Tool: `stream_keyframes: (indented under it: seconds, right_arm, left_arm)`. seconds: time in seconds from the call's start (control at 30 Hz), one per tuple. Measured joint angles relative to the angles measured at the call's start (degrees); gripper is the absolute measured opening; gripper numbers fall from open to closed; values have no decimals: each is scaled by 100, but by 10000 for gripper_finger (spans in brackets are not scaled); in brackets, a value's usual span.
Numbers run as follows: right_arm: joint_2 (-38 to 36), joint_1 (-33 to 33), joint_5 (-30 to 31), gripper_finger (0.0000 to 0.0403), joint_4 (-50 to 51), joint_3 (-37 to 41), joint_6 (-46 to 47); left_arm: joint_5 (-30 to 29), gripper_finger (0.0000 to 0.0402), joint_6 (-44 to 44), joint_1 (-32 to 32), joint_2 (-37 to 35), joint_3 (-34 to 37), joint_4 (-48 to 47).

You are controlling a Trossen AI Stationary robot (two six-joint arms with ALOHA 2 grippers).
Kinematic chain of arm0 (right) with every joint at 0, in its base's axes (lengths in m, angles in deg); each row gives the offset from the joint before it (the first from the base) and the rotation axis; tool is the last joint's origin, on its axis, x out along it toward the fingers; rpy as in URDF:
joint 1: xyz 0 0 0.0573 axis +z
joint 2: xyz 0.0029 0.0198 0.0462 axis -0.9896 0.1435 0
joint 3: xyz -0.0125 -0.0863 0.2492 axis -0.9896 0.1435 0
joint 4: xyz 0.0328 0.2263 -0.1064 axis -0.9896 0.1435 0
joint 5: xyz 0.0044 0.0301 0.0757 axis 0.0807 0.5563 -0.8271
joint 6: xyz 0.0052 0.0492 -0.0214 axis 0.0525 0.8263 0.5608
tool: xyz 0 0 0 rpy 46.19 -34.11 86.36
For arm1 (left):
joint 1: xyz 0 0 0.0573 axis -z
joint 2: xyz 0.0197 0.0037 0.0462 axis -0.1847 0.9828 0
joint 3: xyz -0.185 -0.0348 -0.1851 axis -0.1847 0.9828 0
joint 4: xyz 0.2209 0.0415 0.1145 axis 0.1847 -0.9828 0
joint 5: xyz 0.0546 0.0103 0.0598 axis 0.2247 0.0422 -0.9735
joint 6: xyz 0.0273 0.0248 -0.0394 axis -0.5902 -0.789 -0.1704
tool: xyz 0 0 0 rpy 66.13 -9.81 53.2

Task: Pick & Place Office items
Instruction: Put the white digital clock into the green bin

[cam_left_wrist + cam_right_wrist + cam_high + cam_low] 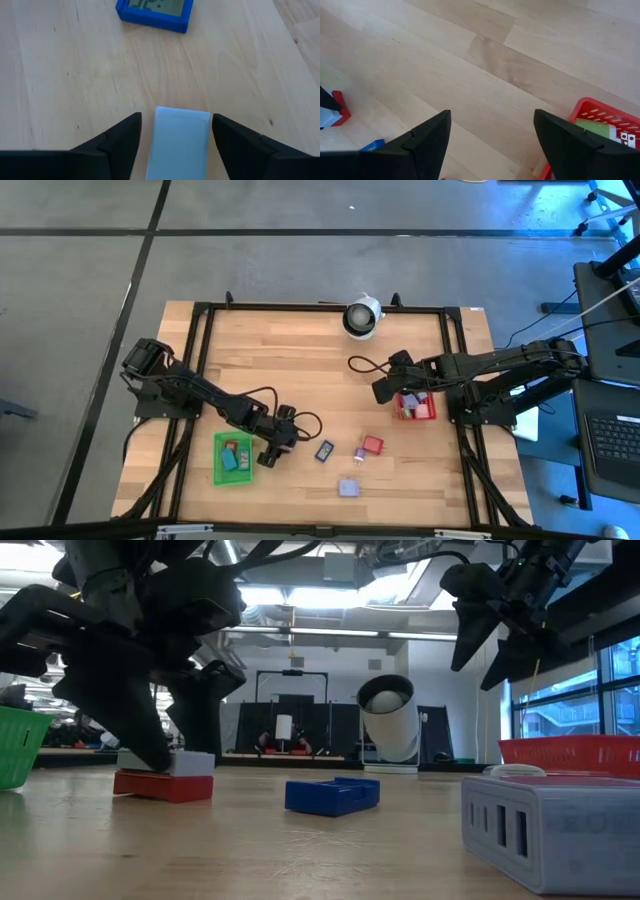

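Observation:
My left gripper [272, 450] is low over the table beside the green bin [219, 472], open. Its fingers stand on either side of a pale blue-white block [179, 142] that sits on a red base [165, 786]; narrow gaps show on both sides. The other office items lie on the wood to its right: a blue one with a screen [324, 450], a red one [372, 445], a tiny lavender one [357, 452] and a lavender block [348, 487]. My right gripper [383, 392] hangs open and empty above the table beside the red bin [430, 416].
The green bin holds a red piece and two blue ones; the red bin holds several pieces. A round white-and-black device [361, 317] stands at the far edge. A black frame [300, 306] borders the table. Bare wood lies between the two arms.

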Motion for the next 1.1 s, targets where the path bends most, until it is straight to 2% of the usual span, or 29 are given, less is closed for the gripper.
stream_keyframes:
  seconds: [0.3,0.53,0.8,0.97,1.1]
  right_arm:
    - [0,0,0,286,0,0,-53]
    - [0,0,0,286,1,0,-136]
    - [0,1,-2,286,1,0,-162]
    - [0,-1,46,286,-54,0,-160]
    - [0,-1,60,286,-146,0,-184]
  left_arm:
    - [-7,152,0,0,0,0,14]
    - [-205,152,-15,0,-43,-2,-2]
    - [-1185,151,-346,-175,-671,-210,66]
    - [-1663,156,-806,-560,-1019,-417,960]
    - [-1842,156,-1099,-960,-1198,-457,2252]
